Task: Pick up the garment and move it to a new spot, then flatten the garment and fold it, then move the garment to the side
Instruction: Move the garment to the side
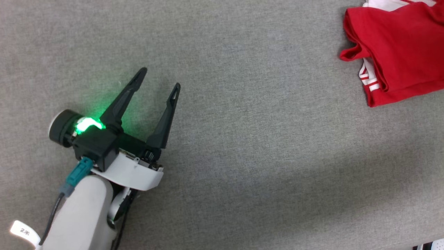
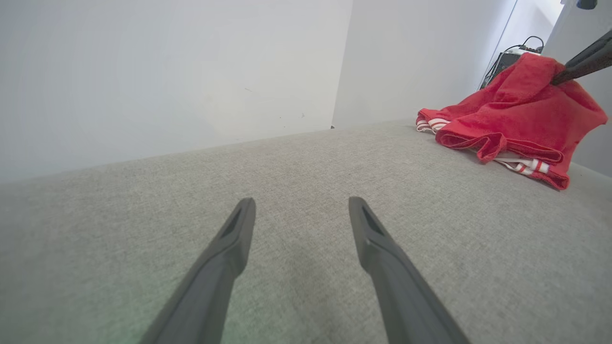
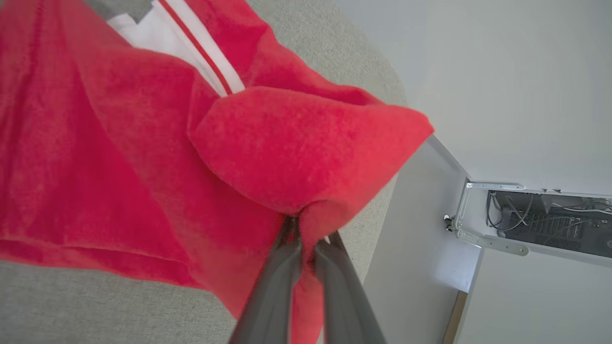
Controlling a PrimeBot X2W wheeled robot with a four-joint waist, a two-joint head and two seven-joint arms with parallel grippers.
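the grey cloth-covered surface (image 1: 222, 146) takes up most of what i see. the garment (image 1: 399, 48) lies bunched at its far right side near the edge, well apart from my left gripper (image 1: 160, 78), whose fingers stand spread wide over bare surface with nothing between them. my right gripper (image 3: 306, 231) is pressed together on a fold of the red cloth, pulling it up into a peak while the rest drapes down onto the surface. i judge it light, soft and limp: it will sag and trail from a single pinch, so for flattening i'd want a second hold at a hem or shoulder. the striped trim (image 1: 368, 79) peeks out from under the folds. the head view cuts the garment off at the top and right, and the folds hide its front, so i cannot tell which edge i'm holding.
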